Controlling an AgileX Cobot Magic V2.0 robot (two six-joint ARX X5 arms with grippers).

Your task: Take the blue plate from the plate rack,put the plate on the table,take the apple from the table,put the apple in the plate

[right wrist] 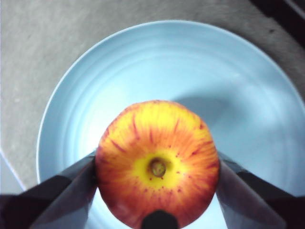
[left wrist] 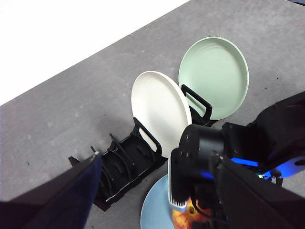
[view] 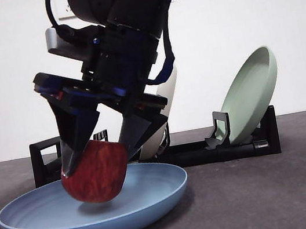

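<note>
White wall, dark grey table (view: pixel 283 192): blue plate (view: pixel 154 193) lies flat before the plate rack (view: pixel 246 146); right end effector (view: pixel 97 150) pinches the apple (view: pixel 96 177) just above it, last step, needing lowering and release; left end effector (left wrist: pixel 157 200) spread, waiting.

the plate (view: pixel 155 199) lies on the table (view: pixel 283 192), in front of the rack (view: pixel 206 151). the apple (view: pixel 95 172) hangs just above the plate's middle, clamped between the right gripper (view: pixel 98 153) jaws (a gap shows under it). two other plates (left wrist: pixel 159 112) (left wrist: pixel 214 76) lean in the rack behind. the left gripper (left wrist: pixel 157 200) waits high above the rack.
</note>
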